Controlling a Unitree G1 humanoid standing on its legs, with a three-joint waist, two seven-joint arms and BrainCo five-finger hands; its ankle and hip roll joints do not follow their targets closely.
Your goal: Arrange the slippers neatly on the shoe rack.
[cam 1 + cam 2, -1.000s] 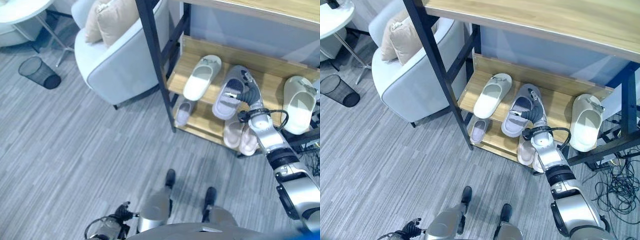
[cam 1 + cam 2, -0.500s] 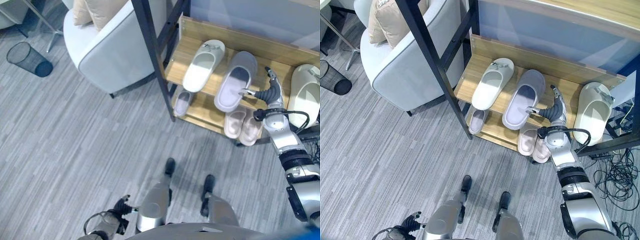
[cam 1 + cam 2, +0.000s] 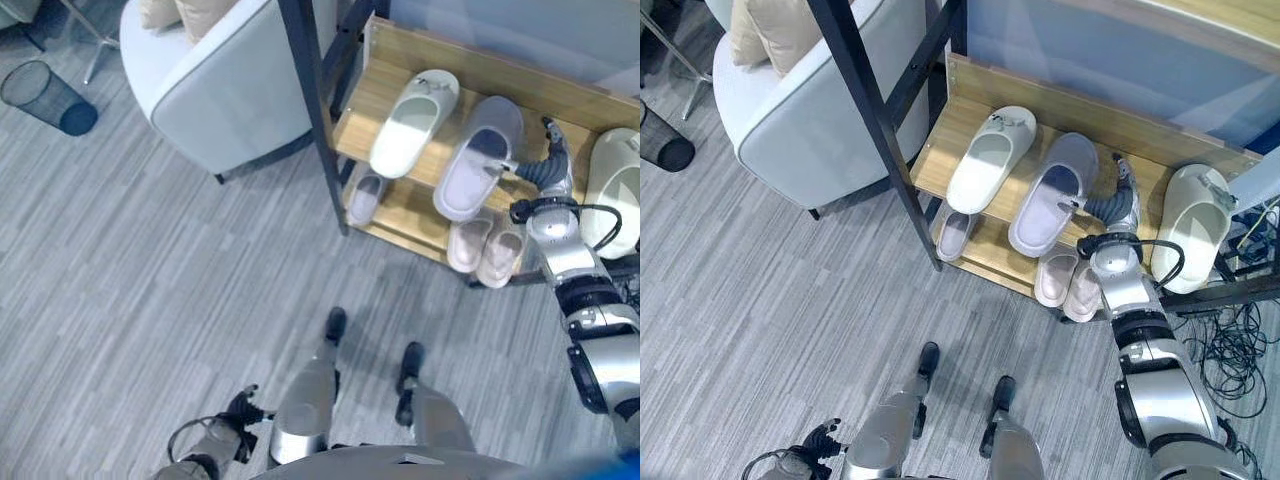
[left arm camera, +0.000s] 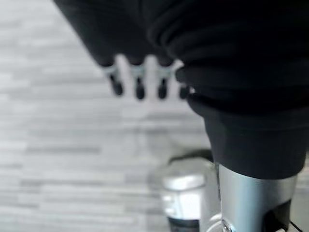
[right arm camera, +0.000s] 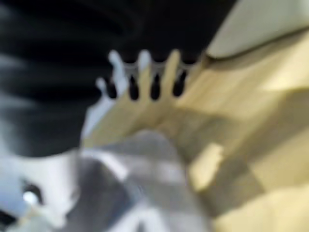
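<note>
A grey slipper lies on the wooden shoe rack's upper shelf, between a white slipper and a second white slipper at the right end. My right hand hovers just right of the grey slipper, open, with straight fingers over the shelf board and holding nothing. On the lower shelf sit a small lavender slipper and a pink pair. My left hand hangs low over the floor at the lower left, its fingers relaxed and empty.
The rack's black post stands at the shelf's left corner. A pale armchair with cushions sits left of the rack. A dark mesh wastebasket is at the far left. Grey plank floor lies in front.
My right hand has drawn off to the right of the grey slipper, which lies flat on the upper shelf. The camera has shifted slightly.
</note>
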